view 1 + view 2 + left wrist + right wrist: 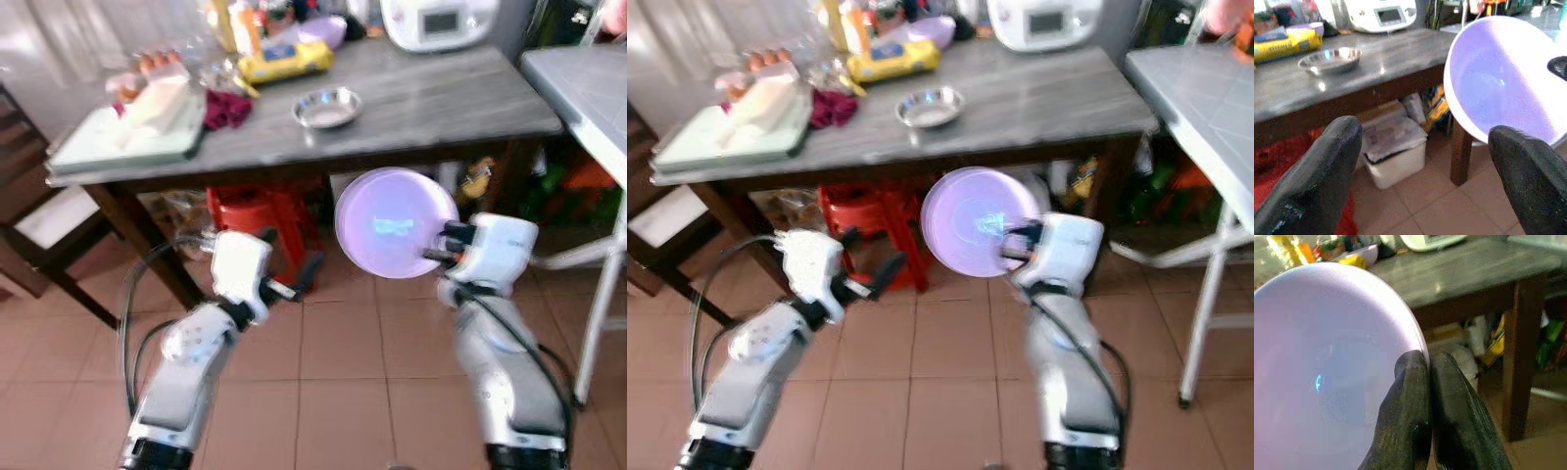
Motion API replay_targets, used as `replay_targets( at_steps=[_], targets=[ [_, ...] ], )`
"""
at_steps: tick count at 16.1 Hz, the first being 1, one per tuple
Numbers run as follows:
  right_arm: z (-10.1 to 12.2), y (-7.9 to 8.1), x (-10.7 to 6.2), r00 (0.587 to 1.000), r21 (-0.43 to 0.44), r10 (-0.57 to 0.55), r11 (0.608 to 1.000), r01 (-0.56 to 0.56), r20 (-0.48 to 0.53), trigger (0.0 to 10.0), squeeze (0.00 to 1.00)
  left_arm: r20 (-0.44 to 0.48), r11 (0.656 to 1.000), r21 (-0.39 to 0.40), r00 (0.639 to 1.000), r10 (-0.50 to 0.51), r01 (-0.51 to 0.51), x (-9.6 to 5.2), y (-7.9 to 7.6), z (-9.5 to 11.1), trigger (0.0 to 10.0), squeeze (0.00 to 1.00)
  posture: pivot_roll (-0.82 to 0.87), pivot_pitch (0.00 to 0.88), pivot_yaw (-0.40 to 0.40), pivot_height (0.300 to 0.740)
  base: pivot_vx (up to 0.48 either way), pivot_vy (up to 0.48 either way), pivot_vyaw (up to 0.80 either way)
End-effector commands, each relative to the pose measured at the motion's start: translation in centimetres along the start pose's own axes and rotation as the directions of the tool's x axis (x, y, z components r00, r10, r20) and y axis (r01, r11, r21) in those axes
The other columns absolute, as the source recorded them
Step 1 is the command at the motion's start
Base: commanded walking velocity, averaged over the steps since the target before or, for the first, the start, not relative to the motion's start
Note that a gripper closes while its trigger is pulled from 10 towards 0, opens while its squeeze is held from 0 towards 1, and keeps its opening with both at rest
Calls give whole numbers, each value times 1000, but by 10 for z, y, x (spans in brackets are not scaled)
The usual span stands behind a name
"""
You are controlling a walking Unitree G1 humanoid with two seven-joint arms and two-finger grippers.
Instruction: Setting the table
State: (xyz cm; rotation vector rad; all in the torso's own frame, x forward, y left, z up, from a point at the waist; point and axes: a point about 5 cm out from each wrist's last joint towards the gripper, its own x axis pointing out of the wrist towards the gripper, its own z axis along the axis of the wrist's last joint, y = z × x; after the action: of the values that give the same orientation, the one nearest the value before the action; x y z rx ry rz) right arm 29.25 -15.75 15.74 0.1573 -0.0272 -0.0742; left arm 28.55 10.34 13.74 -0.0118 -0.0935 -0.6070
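Head views: right gripper [443,245] pinched on the rim of a lilac plate [394,221], held tilted almost on edge, face toward the camera, in front of the table [460,98] and already higher than its top. Left gripper [292,277] raised in front of the robot, fingers spread, holding nothing, well left of the plate. On the table: steel bowl [327,107], white cooker [438,20], yellow pack [284,61], cutting board [127,135], dark red cloth [228,108]. Red stool [265,217] under the table, tiled floor [343,343]. Second grey table [588,83] to the right.

Left wrist view: two black fingers [1327,176] wide apart, nothing between them. Plate [1503,83] just beyond, apart from both. Steel bowl [1330,59] on the tabletop, white bin [1393,149] underneath.

Right wrist view: fingers [1410,416] closed tight together over the plate [1327,367] edge, one each side of the rim. Table leg [1518,362] behind.

Handling, judged: plate looks stiff, glossy, probably light plastic or melamine, could be ceramic; smooth rim so a thin edge pinch may slip or let it swing. Rim is the only hold available; grip deeper past the lip for safety. Needs levelling and carrying forward over the table before setting down on the bare patch right of the bowl.
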Motion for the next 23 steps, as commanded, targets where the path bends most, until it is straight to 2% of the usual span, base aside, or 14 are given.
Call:
replay_targets(
  at_steps=[1,7,12,17,19,20,21,23],
  targets=[
    [3,16,0,999,20,52,998,-52,11,10000,0,3,1000,20,1000,22,-22,-4,9,4,10000,0,-149,81,121,740,416,0,0],
    [5,16,1,998,18,55,998,-55,20,10000,0,4,1000,22,1000,16,-16,-4,9,4,10000,0,-148,75,119,740,417,0,0],
    [23,10,0,996,9,31,999,-31,80,10000,0,56,999,31,998,25,-27,1,13,22,10000,0,-153,76,125,740,418,0,0],
    [38,5,-8,992,-2,23,1000,-22,121,10000,0,53,997,40,997,57,-59,2,20,22,10000,0,-162,79,134,740,409,0,0],
    [44,1,-13,992,-7,13,1000,-12,129,10000,0,51,993,50,993,104,-106,-1,26,23,10000,0,-172,83,141,740,390,0,0],
    [50,-1,-16,989,-39,15,999,-9,150,10000,0,57,987,57,988,145,-148,-3,32,24,10000,0,-176,83,142,740,379,0,0],
    [55,-4,-20,987,-53,9,999,0,162,10000,0,70,970,65,971,230,-235,-8,41,26,10000,0,-179,87,143,740,375,0,0],
    [54,-7,-23,987,-57,2,998,7,158,10000,0,81,948,88,951,299,-305,-11,47,27,10000,0,-179,89,141,740,362,0,0]
  ],
)
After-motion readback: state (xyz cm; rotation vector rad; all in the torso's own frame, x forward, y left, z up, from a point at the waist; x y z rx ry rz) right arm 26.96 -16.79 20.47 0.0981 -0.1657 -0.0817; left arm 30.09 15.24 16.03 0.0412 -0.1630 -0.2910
